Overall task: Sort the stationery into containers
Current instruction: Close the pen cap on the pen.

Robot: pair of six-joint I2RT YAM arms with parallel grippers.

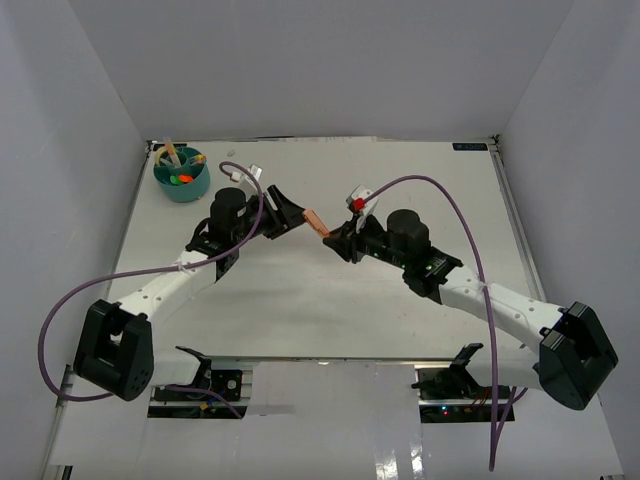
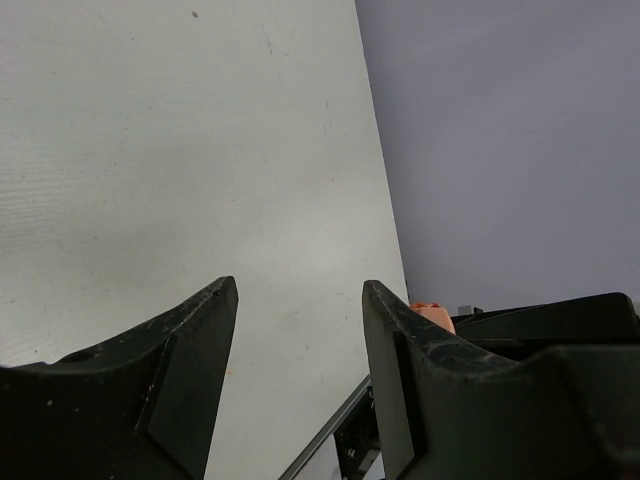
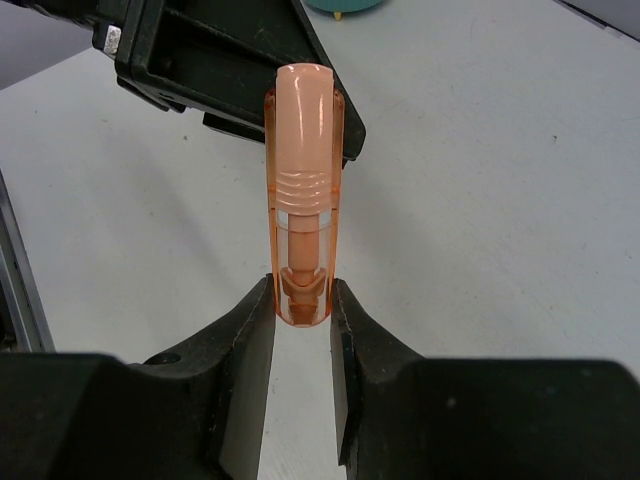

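My right gripper point(image 3: 302, 300) is shut on the clear cap end of a short orange highlighter point(image 3: 303, 190), which sticks out forward past its fingertips. From above, the highlighter point(image 1: 314, 220) hangs over the middle of the table between the two arms. My left gripper point(image 1: 296, 217) faces it from the left, jaws open with nothing between them point(image 2: 300, 290). Only the highlighter's orange tip point(image 2: 432, 314) peeks from behind that gripper's right finger. The round teal container point(image 1: 185, 190) stands at the far left corner with pens and small coloured bits inside.
White enclosure walls close in the table on three sides. A metal rail point(image 1: 510, 210) runs along the right edge. Purple cables point(image 1: 440, 195) loop above both arms. The teal container's base point(image 3: 345, 5) shows at the top of the right wrist view.
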